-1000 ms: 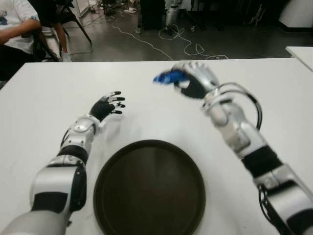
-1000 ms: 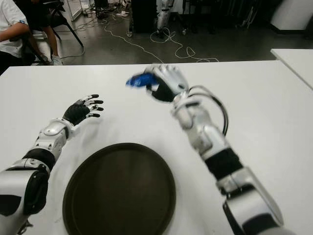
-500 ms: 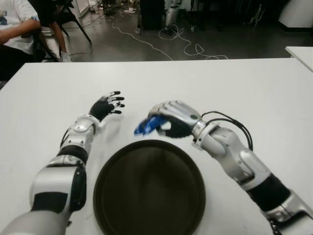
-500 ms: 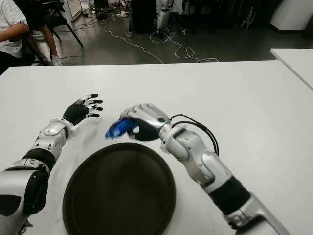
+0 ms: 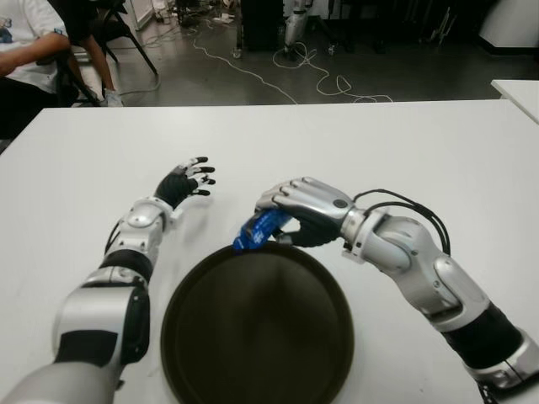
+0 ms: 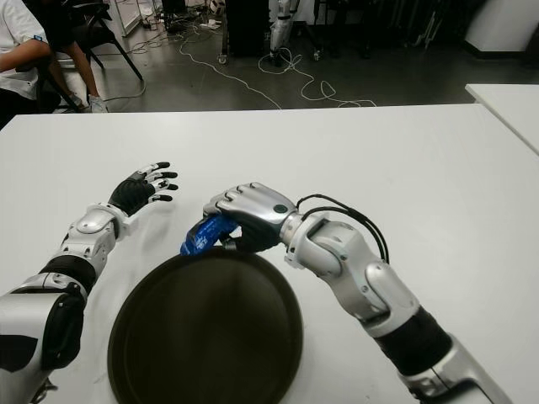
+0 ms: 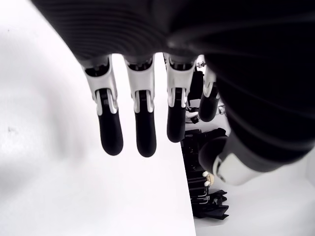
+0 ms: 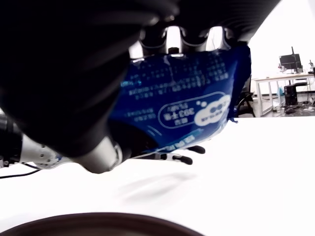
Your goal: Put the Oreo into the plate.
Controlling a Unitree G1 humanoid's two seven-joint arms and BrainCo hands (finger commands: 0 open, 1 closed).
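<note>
A blue Oreo packet (image 5: 258,231) is gripped in my right hand (image 5: 290,212), whose fingers curl over it. The packet's lower end hangs just above the far rim of the dark round plate (image 5: 257,370), which lies on the white table close to me. In the right wrist view the blue Oreo packet (image 8: 184,103) fills the space under the fingers, with the plate's rim (image 8: 98,219) below it. My left hand (image 5: 187,181) shows to the left of the packet over the table, fingers spread and holding nothing.
The white table (image 5: 438,151) stretches wide on all sides of the plate. A person (image 5: 25,50) sits at the far left corner beside a chair. Cables lie on the floor beyond the far edge. Another white table's corner (image 5: 518,88) shows at the right.
My right hand has carried the packet from high over the table's middle down and towards me, to the plate's far rim. The left hand has stayed where it was.
</note>
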